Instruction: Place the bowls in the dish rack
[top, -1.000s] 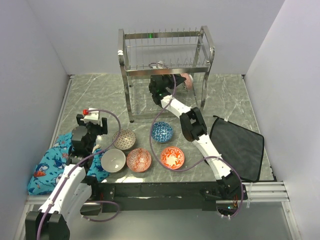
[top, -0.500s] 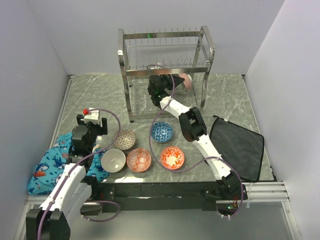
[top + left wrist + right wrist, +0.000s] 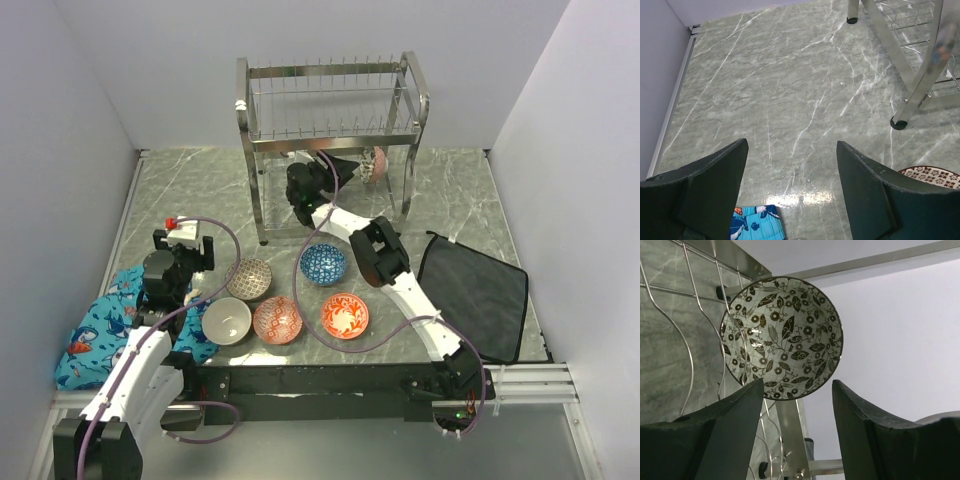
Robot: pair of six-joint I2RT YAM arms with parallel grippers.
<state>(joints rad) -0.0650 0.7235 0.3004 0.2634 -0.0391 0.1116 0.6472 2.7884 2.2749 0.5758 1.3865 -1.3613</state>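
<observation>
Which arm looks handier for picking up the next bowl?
Probably left. The left gripper, open, hangs near the brown bowl, while the right gripper, also open, is up at the rack by the racked bowl.

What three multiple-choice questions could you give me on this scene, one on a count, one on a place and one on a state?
1. How many bowls sit on the table? A three; B five; C six.
2. Where is the leaf-patterned bowl? A flat on the table; B stacked in another bowl; C on edge among the dish rack wires.
3. The right gripper is: A open; B shut on the bowl; C out of view.
Key: 1 B, the top view shows five in front of the arms. 2 C, the right wrist view shows it upright against the wires. 3 A, its fingers stand wide apart.
</observation>
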